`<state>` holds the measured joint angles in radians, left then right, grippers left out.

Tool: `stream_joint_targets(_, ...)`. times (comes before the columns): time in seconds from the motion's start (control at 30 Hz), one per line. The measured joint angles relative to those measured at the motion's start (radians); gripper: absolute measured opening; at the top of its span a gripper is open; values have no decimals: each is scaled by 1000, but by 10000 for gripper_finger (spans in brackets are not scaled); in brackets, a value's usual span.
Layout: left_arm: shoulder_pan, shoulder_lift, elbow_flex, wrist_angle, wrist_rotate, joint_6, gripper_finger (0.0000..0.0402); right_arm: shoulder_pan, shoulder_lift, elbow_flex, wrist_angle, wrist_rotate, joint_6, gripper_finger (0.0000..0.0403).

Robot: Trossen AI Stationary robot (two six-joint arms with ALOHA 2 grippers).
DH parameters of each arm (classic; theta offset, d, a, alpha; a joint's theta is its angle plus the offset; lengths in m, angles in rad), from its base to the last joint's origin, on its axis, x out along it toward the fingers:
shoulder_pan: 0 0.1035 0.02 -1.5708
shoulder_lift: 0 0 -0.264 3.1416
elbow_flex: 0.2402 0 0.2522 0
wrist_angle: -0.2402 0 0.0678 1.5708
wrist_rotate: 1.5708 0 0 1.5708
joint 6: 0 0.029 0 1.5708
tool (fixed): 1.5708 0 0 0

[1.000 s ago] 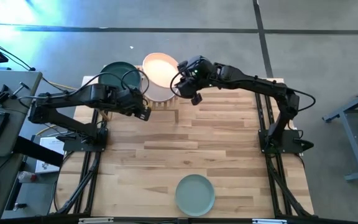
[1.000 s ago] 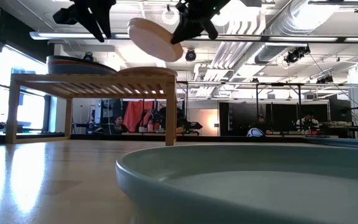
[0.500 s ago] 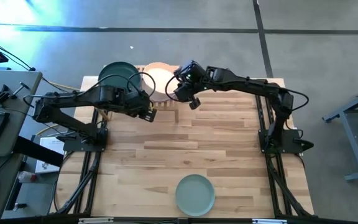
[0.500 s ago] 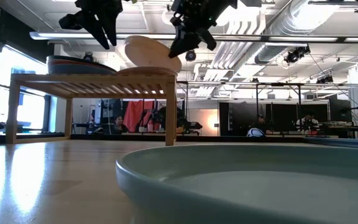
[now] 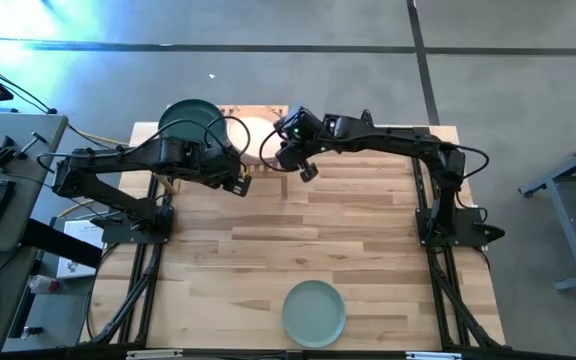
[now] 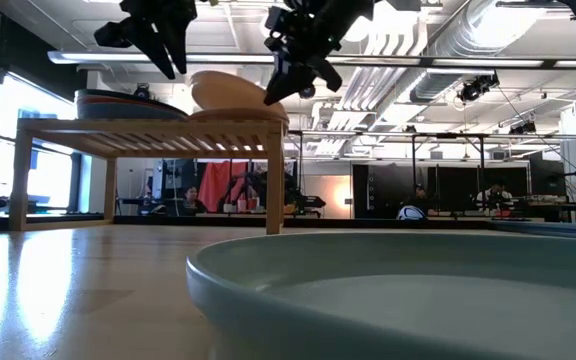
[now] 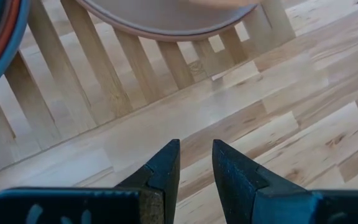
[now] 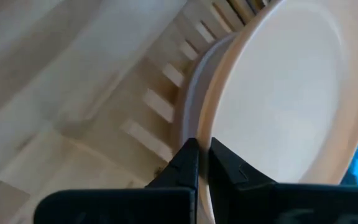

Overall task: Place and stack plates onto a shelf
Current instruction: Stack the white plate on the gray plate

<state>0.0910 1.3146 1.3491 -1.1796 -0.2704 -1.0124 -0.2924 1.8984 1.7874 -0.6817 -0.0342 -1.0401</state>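
A plate stack (image 5: 190, 120) sits on the shelf (image 6: 148, 135) left of another plate (image 6: 230, 92); one plate (image 5: 314, 312) lies well apart.

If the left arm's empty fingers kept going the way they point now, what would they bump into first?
Probably the wooden tabletop just in front of the shelf; the left gripper aims down at bare boards, though depth is hard to judge.

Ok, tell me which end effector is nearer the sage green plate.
Neither clearly. The left end effector is empty beside the shelf, the right end effector grips a peach plate over it, and both are far across the table from the sage green plate.
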Motion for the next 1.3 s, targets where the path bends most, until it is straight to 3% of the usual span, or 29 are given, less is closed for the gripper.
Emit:
stream_joint_targets(0.33, 0, 0, 0, 1, 6, 20, 85, 22, 1, 0, 13, 152, -105, 0)
stream_joint_targets(0.97, 0, 0, 0, 3, 44, 19, 85, 24, 0, 0, -10, 180, -121, 1)
stream_joint_targets(1.3, 0, 0, 0, 3, 44, 19, 85, 25, 0, 0, 6, 172, -112, 53)
